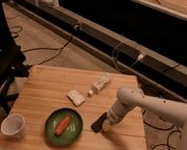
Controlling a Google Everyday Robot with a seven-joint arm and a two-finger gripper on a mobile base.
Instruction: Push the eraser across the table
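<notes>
The eraser point(98, 122) is a small flat black bar lying on the light wooden table point(45, 84), just right of the green plate point(64, 126). It is turned at a slant. My gripper point(108, 124) comes in from the right on the white arm point(154, 104) and touches the eraser's right side, low at the tabletop.
The green plate holds an orange carrot-like piece point(62, 124). A white cup point(13, 125) stands at the front left. A small whitish block point(75, 97) and a white tube-shaped item point(101, 83) lie mid-table. Cables point(54, 48) run on the floor behind.
</notes>
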